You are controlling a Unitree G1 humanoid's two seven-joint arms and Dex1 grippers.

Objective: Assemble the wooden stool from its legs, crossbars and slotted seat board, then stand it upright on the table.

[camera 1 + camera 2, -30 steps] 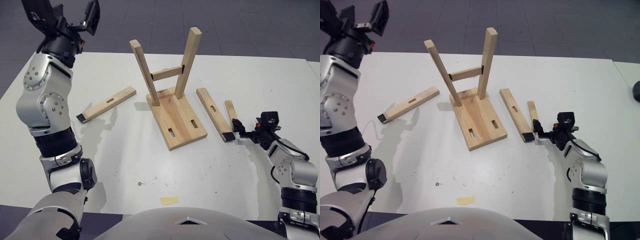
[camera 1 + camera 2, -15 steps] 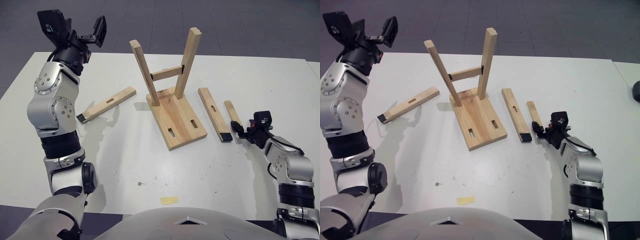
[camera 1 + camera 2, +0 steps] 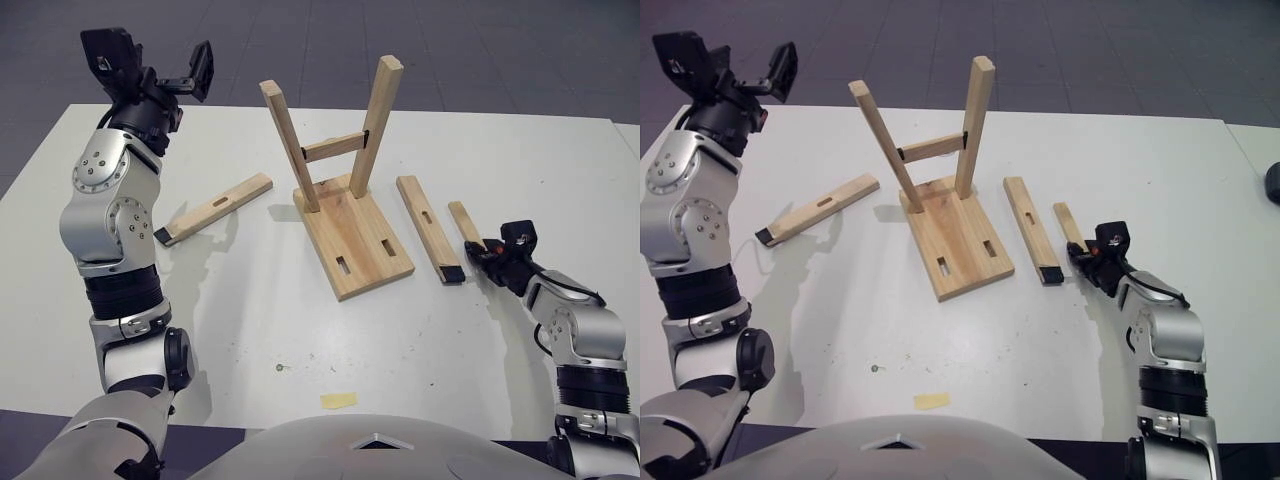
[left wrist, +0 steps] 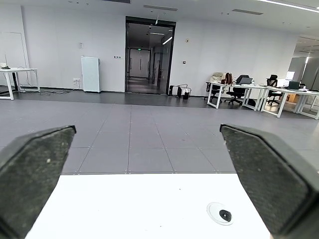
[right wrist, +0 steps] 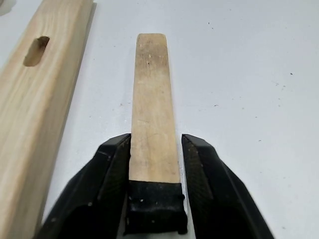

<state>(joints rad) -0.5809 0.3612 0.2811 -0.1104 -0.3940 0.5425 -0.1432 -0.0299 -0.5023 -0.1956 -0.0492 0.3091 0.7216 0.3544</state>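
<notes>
The slotted seat board (image 3: 362,250) lies flat mid-table with two legs (image 3: 290,145) (image 3: 375,125) standing in it, joined by a crossbar (image 3: 335,147). One loose leg (image 3: 213,209) lies to its left, another (image 3: 427,238) to its right. A short loose crossbar (image 5: 152,89) rests flat on the table beside that right leg. My right gripper (image 5: 155,142) is shut on the crossbar's black-tipped near end, one finger (image 5: 112,167) against each side. Raised above the table's far left corner, my left gripper (image 3: 155,62) is open and holds nothing.
A scrap of yellow tape (image 3: 338,400) lies near the table's front edge. A round cable port (image 4: 219,214) sits in the tabletop far left. There is bare white table (image 3: 250,310) in front of the seat board.
My right gripper has moved slightly left and down onto the loose crossbar's end. The left arm has swung its raised gripper lower and slightly right.
</notes>
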